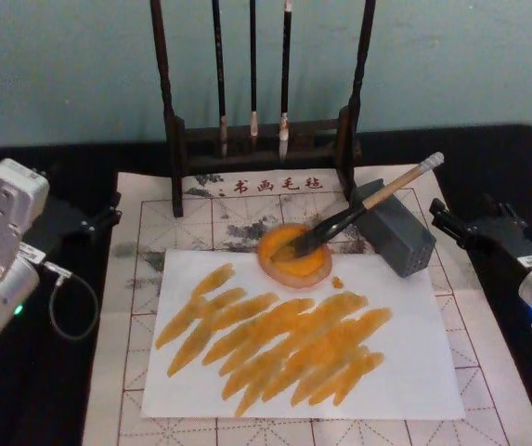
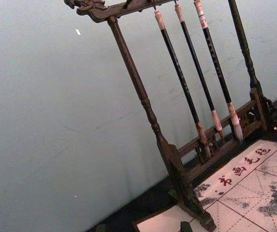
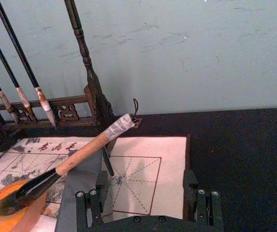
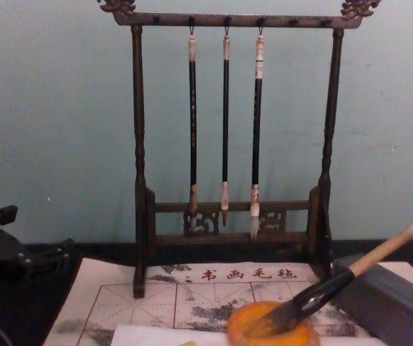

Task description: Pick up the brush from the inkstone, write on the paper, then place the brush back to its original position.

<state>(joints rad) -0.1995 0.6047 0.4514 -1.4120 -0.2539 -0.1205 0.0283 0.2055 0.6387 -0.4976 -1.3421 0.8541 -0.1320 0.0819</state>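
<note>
On the round orange inkstone (image 1: 295,255) rests the thick brush (image 1: 358,212): dark tuft down in the dish, tan handle slanting up across the top edge of the grey rectangular box (image 1: 395,232), white-capped end in the air. Nothing grips it.

Progress, judged: the white paper (image 1: 414,362) carries many broad orange strokes running diagonally, and the brush lies back in the dish. Writing and return both look complete; at most, retreat of the arms is left.

Right gripper (image 1: 444,223) sits at the right side of the table, just beside the box, fingers spread and empty, black finger frames visible in the right wrist view. Left gripper (image 1: 103,216) is parked at the left edge of the mat; it is open.

Materials: handle is bare wood, ferrule glossy black, tuft wet. Dish is shallow, smooth, pooled with orange. Paper is flat and matte, lying on a pale gridded felt mat (image 1: 145,209) with grey ink stains. Behind, a dark turned-wood brush rack (image 1: 173,121) hangs three thin black-handled brushes (image 1: 253,65).
</note>
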